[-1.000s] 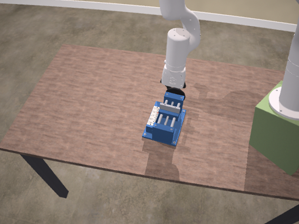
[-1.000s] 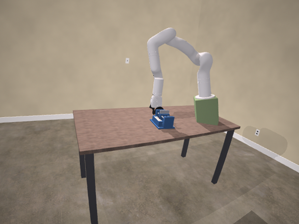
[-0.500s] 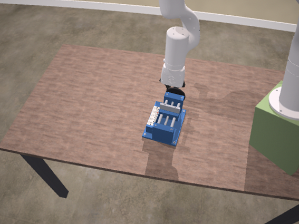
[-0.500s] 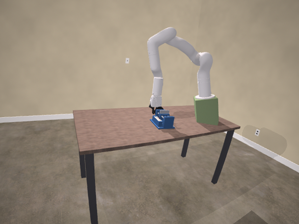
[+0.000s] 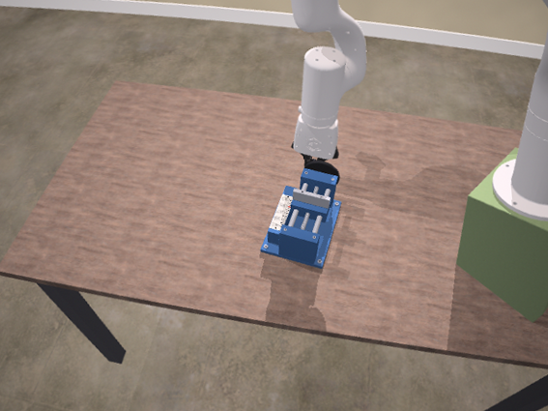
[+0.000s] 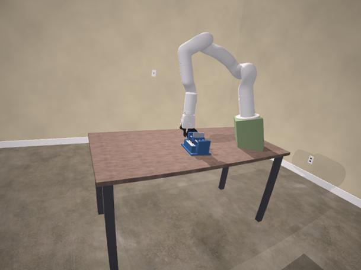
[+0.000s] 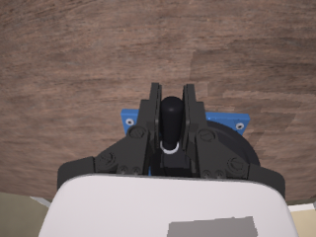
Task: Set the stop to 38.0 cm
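Observation:
A blue stop fixture sits on the wooden table. It has three metal rods, a grey stop bar across them near the far end, and a white scale strip along its left side. A black handwheel sits at the fixture's far end. My gripper is shut on the handwheel's black handle, which stands between the two fingers in the wrist view. The black wheel disc and the blue end plate show behind the fingers. The scale's numbers are too small to read.
The arm's base stands on a green block at the table's right edge. The fixture also shows in the exterior view, near the middle of the table.

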You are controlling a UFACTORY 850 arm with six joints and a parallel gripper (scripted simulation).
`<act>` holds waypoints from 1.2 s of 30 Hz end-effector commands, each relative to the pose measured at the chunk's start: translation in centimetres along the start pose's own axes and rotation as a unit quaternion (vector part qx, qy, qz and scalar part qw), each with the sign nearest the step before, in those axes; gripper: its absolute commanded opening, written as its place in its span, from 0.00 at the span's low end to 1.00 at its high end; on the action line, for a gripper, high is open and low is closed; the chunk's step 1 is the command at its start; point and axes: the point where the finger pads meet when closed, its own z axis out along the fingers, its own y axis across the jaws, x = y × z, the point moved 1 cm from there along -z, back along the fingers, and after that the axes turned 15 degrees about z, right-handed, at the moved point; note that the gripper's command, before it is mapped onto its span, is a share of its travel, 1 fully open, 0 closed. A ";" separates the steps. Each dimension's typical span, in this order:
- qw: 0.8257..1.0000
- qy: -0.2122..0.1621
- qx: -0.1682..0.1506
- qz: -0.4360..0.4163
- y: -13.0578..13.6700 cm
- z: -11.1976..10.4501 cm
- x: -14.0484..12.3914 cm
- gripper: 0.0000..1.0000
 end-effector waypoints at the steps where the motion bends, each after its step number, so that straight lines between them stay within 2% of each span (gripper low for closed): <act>1: 1.000 0.000 0.000 0.000 -0.1 -0.2 0.0 0.06; 36: 1.000 0.000 0.000 0.000 -0.2 -1.0 -0.1 0.06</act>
